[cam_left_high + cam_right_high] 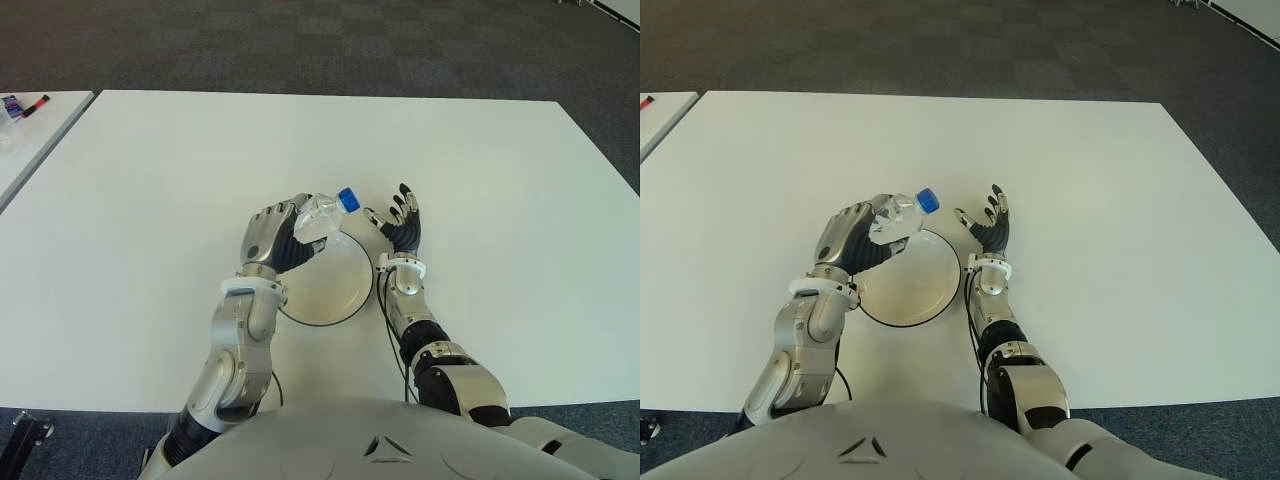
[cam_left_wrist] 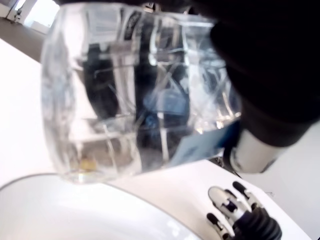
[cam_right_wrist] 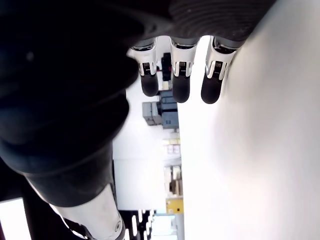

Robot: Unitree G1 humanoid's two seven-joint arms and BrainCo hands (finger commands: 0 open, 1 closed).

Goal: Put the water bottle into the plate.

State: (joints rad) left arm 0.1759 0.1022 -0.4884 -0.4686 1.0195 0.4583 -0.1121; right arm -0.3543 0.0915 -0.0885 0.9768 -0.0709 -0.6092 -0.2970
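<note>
Half done, by my reading: left hand (image 1: pixel 272 238) grips clear water bottle (image 1: pixel 322 215), blue cap (image 1: pixel 347 198) tilted, above far rim of white plate (image 1: pixel 335 300). Lowering and release remain. Right hand (image 1: pixel 403 226) open beside plate's right side.

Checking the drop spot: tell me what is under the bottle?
The bottle, gripped by the left hand, hangs over the white plate's far rim. The rim directly beneath is hidden.

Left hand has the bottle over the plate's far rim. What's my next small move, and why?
Probably bring the left hand a little toward the robot and lower it. It grips the water bottle tilted over the far edge of the plate, blue cap past the rim. The right hand shows open beside the plate, on its right.
</note>
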